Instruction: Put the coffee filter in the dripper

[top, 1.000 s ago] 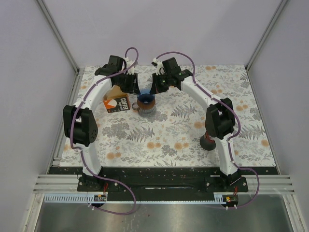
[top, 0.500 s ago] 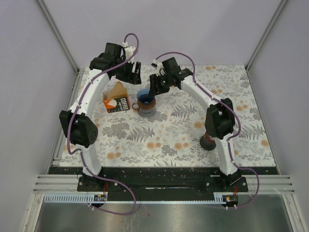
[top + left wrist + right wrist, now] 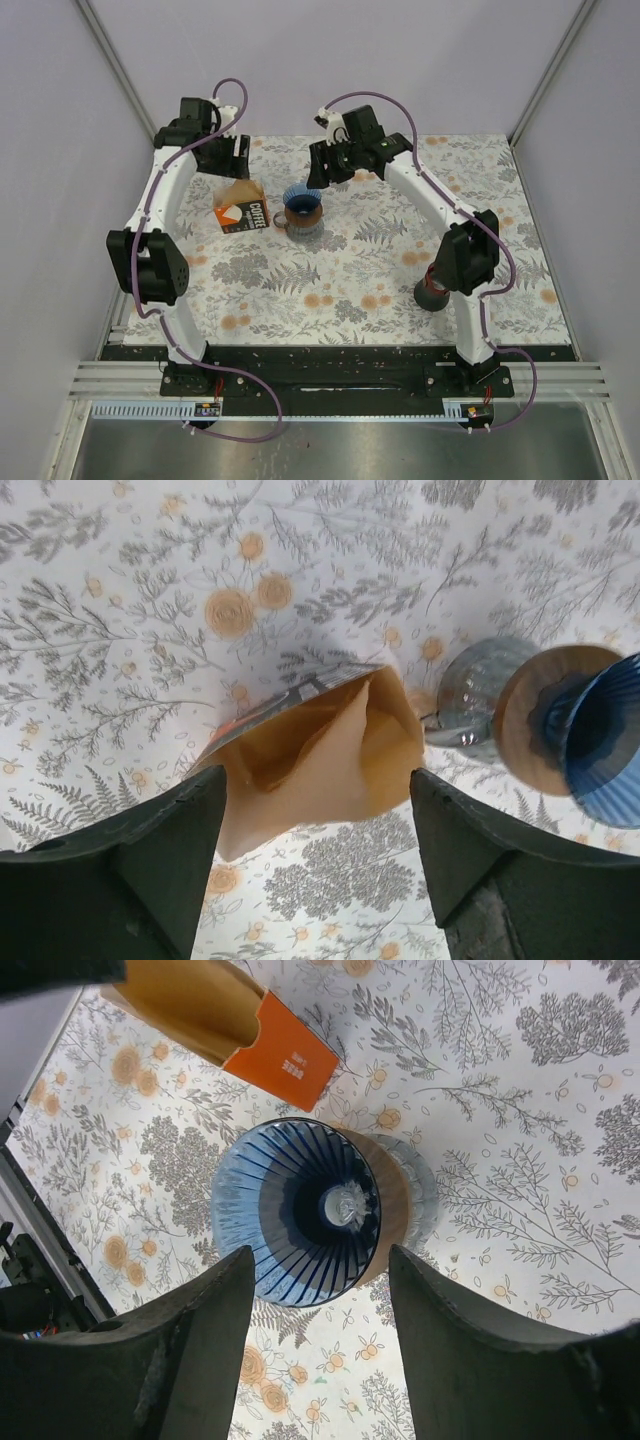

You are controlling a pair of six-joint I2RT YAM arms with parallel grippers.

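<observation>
top view: the left gripper (image 3: 228,158) hangs over the far left part of the floral tablecloth (image 3: 350,275), just behind the filter pack (image 3: 247,215). the pack stands upright on the cloth with brown coffee filters (image 3: 240,190) showing at its open top. just right of the pack stands the blue dripper (image 3: 300,198), seated on a glass server (image 3: 304,227). the right gripper (image 3: 318,176) hangs just behind the dripper. from here i cannot tell how either pair of jaws stands. a dark round object (image 3: 430,294) sits on the cloth by the right arm, partly hidden.

left wrist view: the left gripper (image 3: 318,785) has its jaws spread wide and grasps nothing. between the fingers (image 3: 165,850), lower down, stands the opened filter pack (image 3: 285,698) with the coffee filters (image 3: 335,750) loose in its mouth. to the right stand the glass server (image 3: 475,692), its wooden collar (image 3: 528,730) and the dripper (image 3: 600,730), near the pack.

right wrist view: the right gripper (image 3: 320,1260) is also spread wide, holding nothing, straight above the dripper (image 3: 290,1210). the dripper's ribbed inside and the hole at its bottom are in plain sight. the orange end of the filter pack (image 3: 282,1062) lies just beyond it, apart from it, with the coffee filters (image 3: 190,1000) inside.
</observation>
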